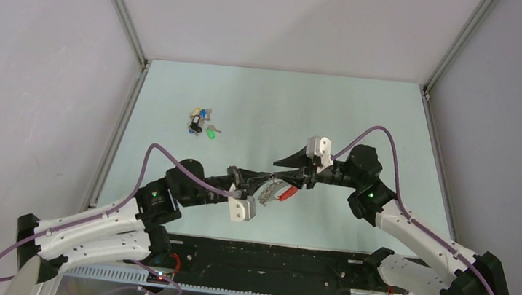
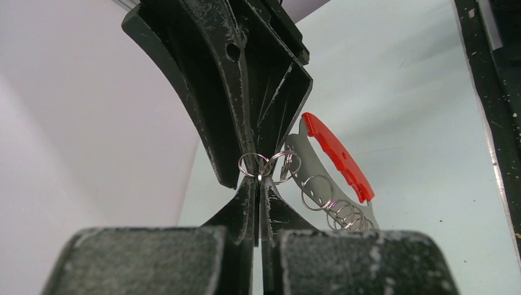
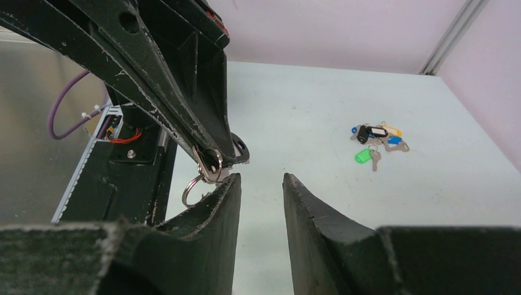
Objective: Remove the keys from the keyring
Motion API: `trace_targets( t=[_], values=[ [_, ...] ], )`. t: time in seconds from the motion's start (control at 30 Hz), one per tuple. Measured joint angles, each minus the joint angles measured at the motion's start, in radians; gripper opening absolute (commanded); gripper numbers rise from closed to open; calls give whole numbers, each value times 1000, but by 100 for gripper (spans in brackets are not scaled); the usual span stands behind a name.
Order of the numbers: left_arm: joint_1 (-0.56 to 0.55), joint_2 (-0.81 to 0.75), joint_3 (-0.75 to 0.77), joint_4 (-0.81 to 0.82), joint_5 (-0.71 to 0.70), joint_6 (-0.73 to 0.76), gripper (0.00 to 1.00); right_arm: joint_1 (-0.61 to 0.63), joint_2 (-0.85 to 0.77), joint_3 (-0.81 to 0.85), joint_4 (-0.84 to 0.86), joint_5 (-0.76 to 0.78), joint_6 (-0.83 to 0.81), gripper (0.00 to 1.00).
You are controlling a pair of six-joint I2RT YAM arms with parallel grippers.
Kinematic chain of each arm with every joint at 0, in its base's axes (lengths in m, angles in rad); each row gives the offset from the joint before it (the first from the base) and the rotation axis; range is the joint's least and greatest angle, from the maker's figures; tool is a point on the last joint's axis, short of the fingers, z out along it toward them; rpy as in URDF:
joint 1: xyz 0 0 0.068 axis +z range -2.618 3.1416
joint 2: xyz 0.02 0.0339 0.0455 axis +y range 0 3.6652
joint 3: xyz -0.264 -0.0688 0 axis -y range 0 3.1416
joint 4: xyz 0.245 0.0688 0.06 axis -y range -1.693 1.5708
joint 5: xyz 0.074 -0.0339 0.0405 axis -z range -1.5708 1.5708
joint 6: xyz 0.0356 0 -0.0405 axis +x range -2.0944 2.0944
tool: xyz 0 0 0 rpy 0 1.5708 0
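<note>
My left gripper (image 2: 258,184) is shut on a small silver wire ring (image 2: 253,165) of the keyring (image 2: 336,155). The keyring is a grey metal piece with a red curved edge and several wire rings strung on it, and it hangs above the table (image 1: 284,194). My right gripper (image 3: 261,181) is open with nothing between its fingers. Its left fingertip (image 3: 232,184) is right beside the held rings (image 3: 207,166). The two grippers meet tip to tip over the table's middle, left (image 1: 263,183) and right (image 1: 280,164). The keys (image 1: 200,123), with coloured heads, lie in a loose pile on the table at the far left (image 3: 376,140).
The pale green table (image 1: 363,122) is walled by white panels on three sides. A black strip with wiring (image 1: 268,262) runs along the near edge between the arm bases.
</note>
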Motion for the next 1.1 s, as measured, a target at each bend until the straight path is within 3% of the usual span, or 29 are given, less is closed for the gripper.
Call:
trace_targets(
  t=[0.5,1.1],
  values=[
    [1,-7,-47,31,-174,204,0,-4,-3,0,-65,-51,-8,35],
    [3,-14,-68,60,-131,288,0,21,31,0,-20,-53,2,34]
  ],
)
